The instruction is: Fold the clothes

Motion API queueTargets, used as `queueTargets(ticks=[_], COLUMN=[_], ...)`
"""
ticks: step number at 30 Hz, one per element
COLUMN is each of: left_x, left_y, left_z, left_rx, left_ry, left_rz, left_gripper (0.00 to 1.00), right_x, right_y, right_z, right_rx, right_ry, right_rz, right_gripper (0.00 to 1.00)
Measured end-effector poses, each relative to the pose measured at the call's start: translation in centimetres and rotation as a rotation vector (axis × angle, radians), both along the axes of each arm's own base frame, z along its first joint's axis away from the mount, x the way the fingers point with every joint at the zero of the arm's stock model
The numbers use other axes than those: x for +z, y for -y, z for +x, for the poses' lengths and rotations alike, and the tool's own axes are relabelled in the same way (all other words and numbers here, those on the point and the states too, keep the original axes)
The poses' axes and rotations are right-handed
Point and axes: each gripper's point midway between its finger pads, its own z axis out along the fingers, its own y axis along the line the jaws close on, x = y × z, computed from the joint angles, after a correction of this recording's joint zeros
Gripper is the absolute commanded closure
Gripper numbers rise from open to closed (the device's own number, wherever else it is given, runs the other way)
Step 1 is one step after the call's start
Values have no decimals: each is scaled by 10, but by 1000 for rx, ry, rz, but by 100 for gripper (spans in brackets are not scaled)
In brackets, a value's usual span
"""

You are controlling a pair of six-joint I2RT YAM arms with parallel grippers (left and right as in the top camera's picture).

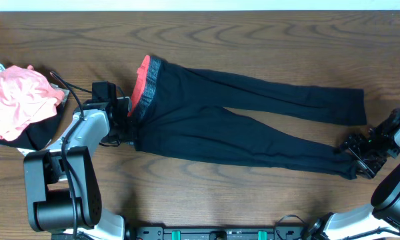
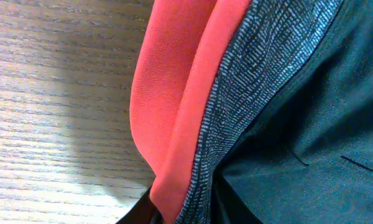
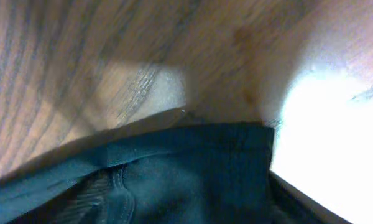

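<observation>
Dark navy leggings point(image 1: 240, 123) lie flat across the wooden table, waistband to the left, legs stretching right. The waistband point(image 1: 147, 87) is grey-patterned with a coral-red lining point(image 2: 174, 106). My left gripper point(image 1: 125, 123) is at the lower waistband corner and is slightly open around the fabric point(image 2: 193, 199). My right gripper point(image 1: 353, 157) is at the cuff of the near leg; the cuff point(image 3: 193, 168) fills its jaws, still closing on it. The far leg's cuff point(image 1: 353, 107) lies free.
A pile of clothes, pink point(image 1: 17, 100) over black, sits at the left edge of the table. Bare wood point(image 1: 253, 40) surrounds the leggings at the back and front.
</observation>
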Motion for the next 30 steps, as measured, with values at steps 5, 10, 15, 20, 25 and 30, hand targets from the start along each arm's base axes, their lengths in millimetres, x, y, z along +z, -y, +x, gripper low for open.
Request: queueTargets(ticks=[5, 10, 15, 20, 25, 30], left_x=[0, 0, 0, 0, 16, 60], left_y=[0, 0, 0, 2, 7, 17], left_z=[0, 0, -1, -11, -24, -13], left_rx=[3, 4, 13, 59, 87, 88], left_ry=[-1, -2, -7, -51, -57, 98], left_rz=[-1, -1, -3, -16, -42, -99], left_gripper=[77, 78, 90, 94, 94, 94], right_x=[0, -2, -3, -1, 8, 38], right_y=[-1, -4, -6, -13, -25, -22], right_z=[-1, -3, -3, -2, -4, 10], right_rx=[-6, -5, -8, -6, 1, 11], right_ry=[-3, -8, -8, 4, -1, 77], right_rz=[4, 17, 29, 69, 136, 119], right_gripper=[42, 99, 99, 99, 99, 99])
